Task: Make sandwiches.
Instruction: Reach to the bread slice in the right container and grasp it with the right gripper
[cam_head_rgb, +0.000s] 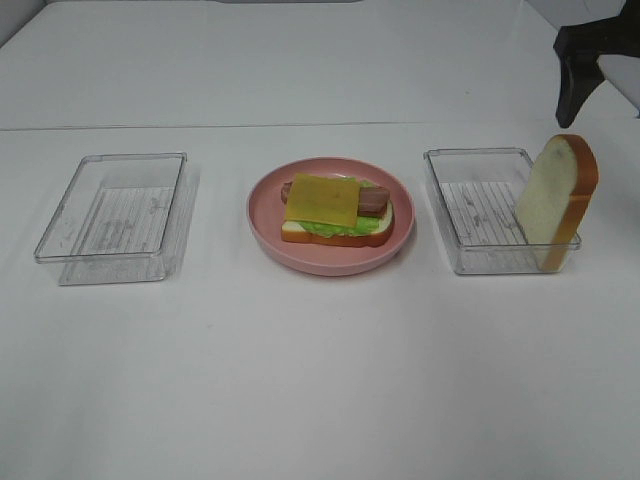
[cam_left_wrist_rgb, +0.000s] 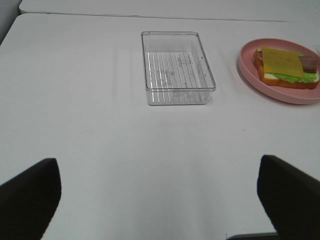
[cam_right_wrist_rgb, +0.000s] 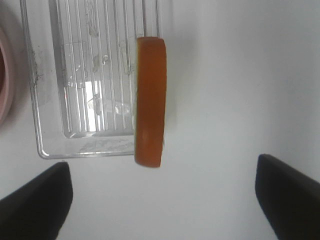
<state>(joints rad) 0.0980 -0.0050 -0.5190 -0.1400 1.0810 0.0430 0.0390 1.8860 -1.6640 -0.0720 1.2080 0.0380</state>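
- Exterior high view, far left: the left gripper does not appear here; the left wrist view shows only its two dark fingertips (cam_left_wrist_rgb: 30, 200) at the lower corners, standing wide apart with nothing between them, above bare white table (cam_head_rgb: 300, 380).
- Left: a clear rectangular plastic tray (cam_head_rgb: 115, 215) with a ribbed floor sits on the table.
- Centre: the round pink plate (cam_head_rgb: 330, 215) carries the open sandwich (cam_head_rgb: 335, 208), lying flat, long axis across the view: white bread with orange-brown crust, green lettuce, brown sausage mostly hidden under the yellow cheese square.
- Right: a second clear tray (cam_head_rgb: 480, 210); a white bread slice with orange-brown crust (cam_head_rgb: 558, 195) stands on edge against its right wall, leaning, rounded top upward.
- Far right: the right gripper (cam_head_rgb: 585, 60) is cut off by the frame; its fingers (cam_right_wrist_rgb: 35, 205) are spread, holding nothing, clear of the slice.
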